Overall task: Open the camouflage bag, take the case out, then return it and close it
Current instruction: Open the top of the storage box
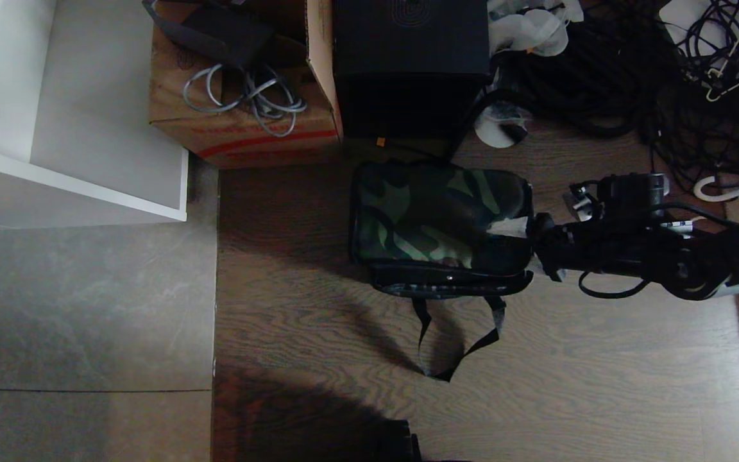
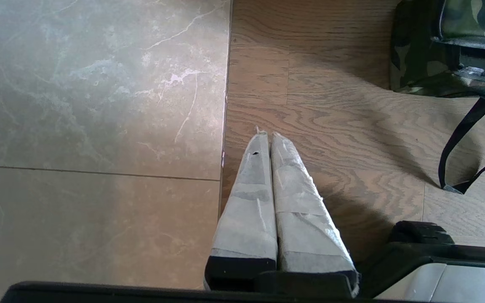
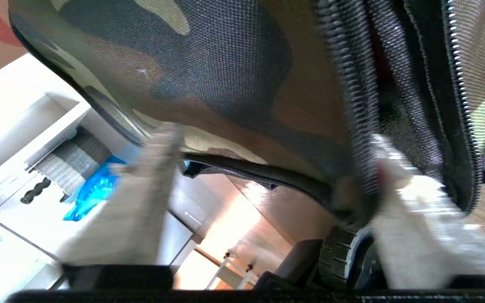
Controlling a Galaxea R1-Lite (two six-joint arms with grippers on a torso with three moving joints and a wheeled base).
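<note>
One bag (image 1: 441, 224) lay on the wood floor (image 1: 318, 321), its long axis running from 9 to 3 o'clock in the head view, with its zip edge and strap (image 1: 453, 346) toward 6. The right gripper (image 1: 522, 239) was at the bag's 3 o'clock end, fingers (image 3: 141, 198) spread apart astride the lid's corner, gripping nothing firmly as far as could be judged. The bag lay at 9 o'clock from those fingers. The left gripper (image 2: 270, 139) hung clenched and empty, well apart. No case was visible.
</note>
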